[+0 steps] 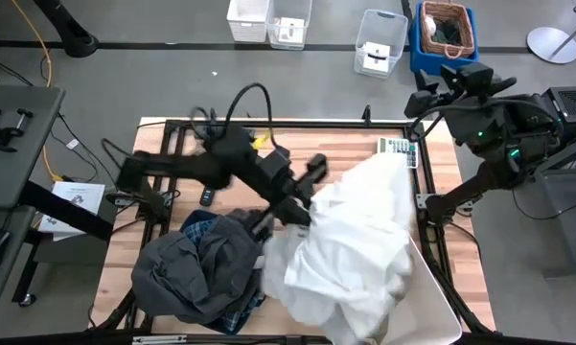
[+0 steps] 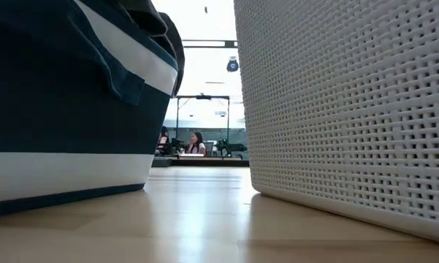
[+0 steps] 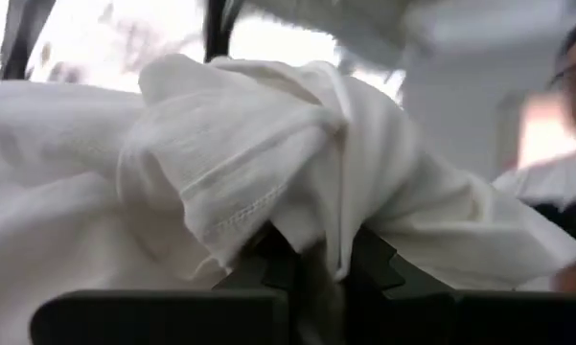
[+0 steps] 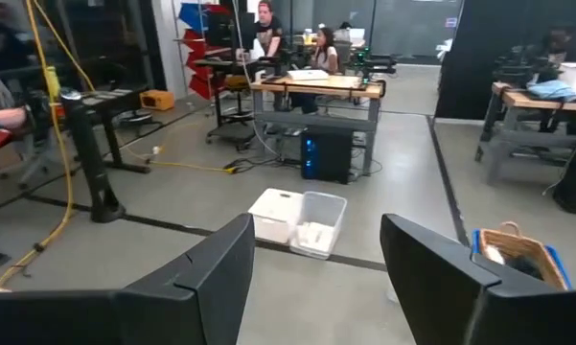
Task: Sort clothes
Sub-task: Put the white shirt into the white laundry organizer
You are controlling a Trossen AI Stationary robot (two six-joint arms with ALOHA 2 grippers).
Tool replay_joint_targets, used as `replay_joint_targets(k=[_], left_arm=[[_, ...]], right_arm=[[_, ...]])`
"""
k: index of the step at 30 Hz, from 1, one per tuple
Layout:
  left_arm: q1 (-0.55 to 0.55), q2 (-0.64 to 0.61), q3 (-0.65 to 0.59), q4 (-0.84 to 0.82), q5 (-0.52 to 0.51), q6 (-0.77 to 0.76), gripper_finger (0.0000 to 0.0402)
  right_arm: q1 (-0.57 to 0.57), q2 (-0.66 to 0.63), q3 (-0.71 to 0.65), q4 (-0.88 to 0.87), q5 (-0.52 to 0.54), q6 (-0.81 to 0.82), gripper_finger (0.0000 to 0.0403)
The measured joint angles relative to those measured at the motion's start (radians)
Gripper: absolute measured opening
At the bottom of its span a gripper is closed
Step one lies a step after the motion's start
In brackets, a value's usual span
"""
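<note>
visibly bunched, crumpled white piece (image 1: pixel 359 240)

The white piece (image 1: pixel 359 244) drapes over the white bin (image 1: pixel 439 297), hiding most of it, and runs off the high view's bottom edge. It also covers the left fingers' (image 3: pixel 379 264) tips in the left wrist view. Only a strip of the plaid shirt (image 1: pixel 203 230) shows under the dark piece (image 1: pixel 196 273). In the low view both bins are cropped and block the desk (image 2: pixel 197 219) behind them. The beige piece cannot be made out.
</note>
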Motion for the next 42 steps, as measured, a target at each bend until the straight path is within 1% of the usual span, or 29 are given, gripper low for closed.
replay_joint_targets(k=[3,5,7,9,12,13,15,17,18,19,22,24,26,29,32,35,38,41,42], left_arm=[[-0.002,0.092,0.004,0.312,0.003,-0.099,0.0030],[0.005,0.156,0.036,0.434,-0.009,-0.144,0.0030],[0.009,0.212,0.082,0.449,-0.020,-0.170,0.0030],[0.013,0.256,0.112,0.416,-0.025,-0.165,0.0030],[0.015,0.298,0.114,0.355,-0.012,-0.185,0.0030],[0.016,0.304,0.109,0.311,0.002,-0.199,0.0030],[0.021,0.306,0.095,0.185,0.065,-0.219,0.0030],[0.027,0.301,0.088,-0.013,0.109,-0.179,0.0030],[0.027,0.293,0.088,-0.137,0.105,-0.130,0.0030],[0.025,0.284,0.087,-0.272,0.082,-0.060,0.0030],[0.005,0.267,0.087,-0.612,-0.060,0.164,0.0030],[-0.010,0.266,0.087,-0.770,-0.102,0.285,0.0029],[-0.022,0.271,0.087,-0.897,-0.163,0.361,0.0029],[-0.034,0.291,0.087,-1.023,-0.275,0.401,0.0030],[-0.027,0.321,0.088,-1.117,-0.339,0.416,0.0029],[-0.019,0.333,0.093,-1.189,-0.488,0.458,0.0029],[0.009,0.339,0.089,-1.241,-0.657,0.577,0.0029],[0.046,0.322,0.089,-1.246,-0.767,0.728,0.0029],[0.060,0.320,0.090,-1.237,-0.786,0.776,0.0030]], right_arm=[[-0.021,-0.003,0.000,0.000,-0.011,-0.032,0.0222],[-0.034,-0.003,0.000,0.000,-0.034,-0.037,0.0222],[-0.046,-0.003,0.000,0.000,-0.074,-0.054,0.0222],[-0.057,-0.003,0.000,0.000,-0.112,-0.087,0.0222],[-0.074,-0.002,0.000,0.000,-0.163,-0.114,0.0222],[-0.079,-0.003,0.000,0.000,-0.175,-0.118,0.0222],[-0.087,-0.004,0.000,0.000,-0.190,-0.125,0.0222],[-0.092,-0.007,0.000,0.000,-0.205,-0.126,0.0222],[-0.092,-0.009,0.000,0.000,-0.209,-0.127,0.0222],[-0.092,-0.010,0.000,0.000,-0.211,-0.129,0.0222],[-0.092,-0.015,0.000,0.000,-0.220,-0.148,0.0222],[-0.092,-0.018,0.000,0.000,-0.220,-0.167,0.0222],[-0.092,-0.019,0.000,0.000,-0.216,-0.170,0.0222],[-0.092,-0.019,0.000,0.000,-0.205,-0.170,0.0222],[-0.092,-0.017,0.000,0.000,-0.204,-0.162,0.0222],[-0.092,-0.016,0.000,0.000,-0.205,-0.158,0.0222],[-0.092,-0.016,0.000,0.000,-0.205,-0.128,0.0222],[-0.092,-0.016,0.000,0.000,-0.205,-0.121,0.0222],[-0.092,-0.016,0.000,0.000,-0.205,-0.121,0.0222]])
